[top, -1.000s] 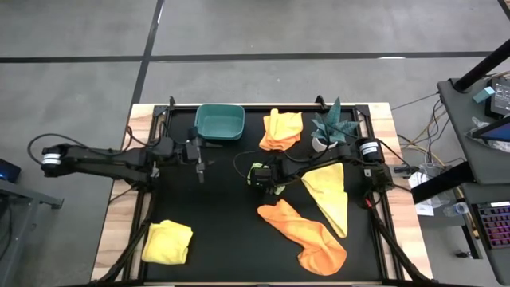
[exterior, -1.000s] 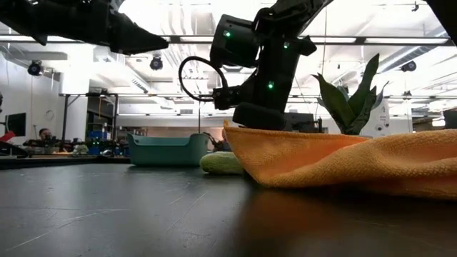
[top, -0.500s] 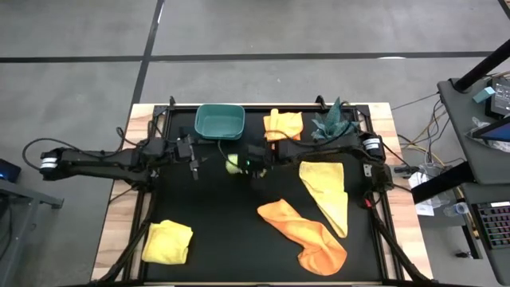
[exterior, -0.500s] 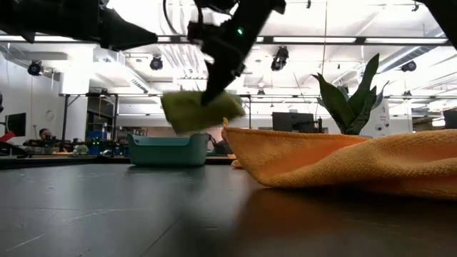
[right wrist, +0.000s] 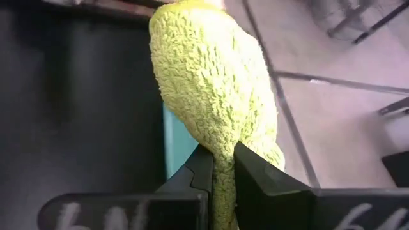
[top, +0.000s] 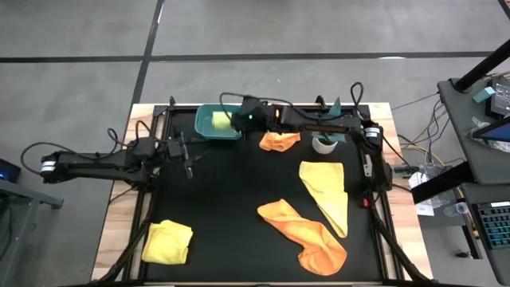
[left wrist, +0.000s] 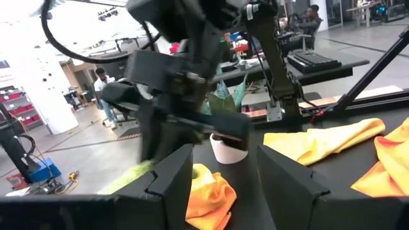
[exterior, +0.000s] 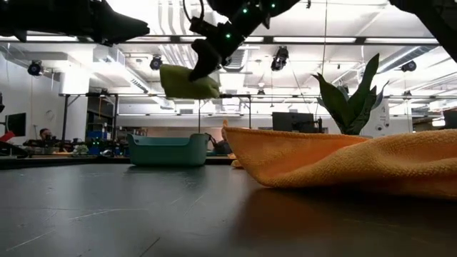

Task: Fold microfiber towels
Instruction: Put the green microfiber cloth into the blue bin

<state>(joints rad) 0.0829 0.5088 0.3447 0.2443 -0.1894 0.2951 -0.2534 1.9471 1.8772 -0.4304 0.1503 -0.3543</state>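
Observation:
A bunched lime green towel (top: 220,121) hangs over the teal bin (top: 205,131) at the table's far edge, with my right gripper (top: 233,119) shut on it. In the low view the lime green towel (exterior: 186,82) is well above the bin (exterior: 166,150). My left gripper (top: 189,163) stands open and level over the far left of the mat, with nothing between its fingers. An orange towel (top: 279,141) lies crumpled by the bin. A yellow towel (top: 327,193) and another orange towel (top: 307,236) lie spread at the right. A folded yellow towel (top: 167,241) lies near left. My right gripper pinches a narrowed, bunched part of the lime green towel (right wrist: 222,171) between its two fingers, several layers thick. The fingers slant down from the table's right. The thicker bulk of the cloth (right wrist: 211,83) sticks out past the fingertips, lifted clear above the bin.
A small potted plant (top: 327,134) stands at the far right beside the right arm. The black mat (top: 231,207) shows bare between the folded yellow towel and the spread orange one. Cables run along the table's far edge.
My right gripper has risen from the middle of the mat and swung toward the far left, carrying the lime green towel clear of the table to above the teal bin. My left gripper has drawn back a little toward the table's left edge, still open.

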